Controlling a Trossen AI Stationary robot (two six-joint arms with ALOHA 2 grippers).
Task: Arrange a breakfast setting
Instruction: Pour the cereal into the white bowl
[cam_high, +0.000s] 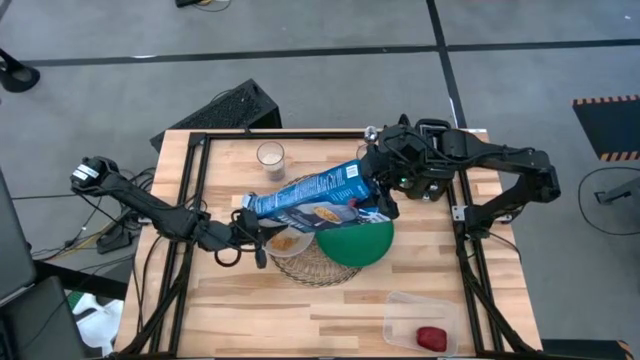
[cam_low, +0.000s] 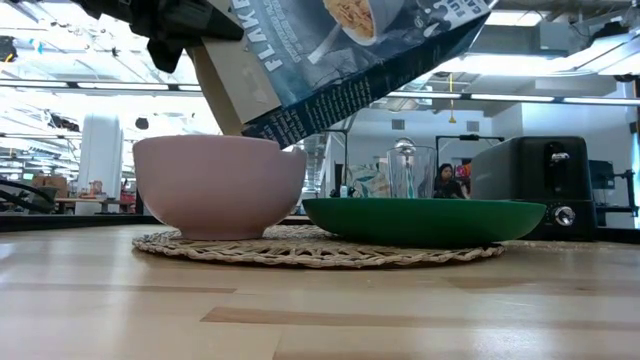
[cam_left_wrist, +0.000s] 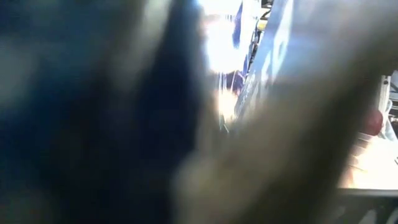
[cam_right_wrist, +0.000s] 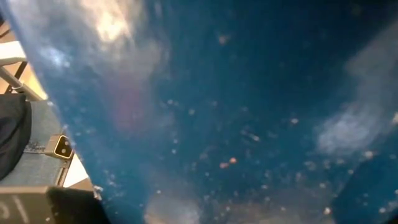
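Left gripper (cam_high: 252, 222) at the open end of the cereal box (cam_high: 315, 197), can't tell its fingers' state. Box tilted over the pink bowl (cam_low: 219, 185), flakes inside; bowl on wicker mat (cam_low: 318, 250) w/ green plate (cam_low: 425, 218) touching mat's right side. Right gripper (cam_high: 378, 190) clamped on box's far end. Light wood table (cam_high: 400, 290), black frame rails. Glass (cam_high: 270, 155) near back edge, toaster (cam_low: 548, 182) behind plate. Apple (cam_high: 432, 338) in clear tub (cam_high: 402, 312), front right. Person (cam_low: 441, 180) in the room beyond.

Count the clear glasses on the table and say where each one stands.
2 that I can see. One glass stands at the table's far edge, left of the cereal box. Another peeks out beside the right arm; that arm may hide more.
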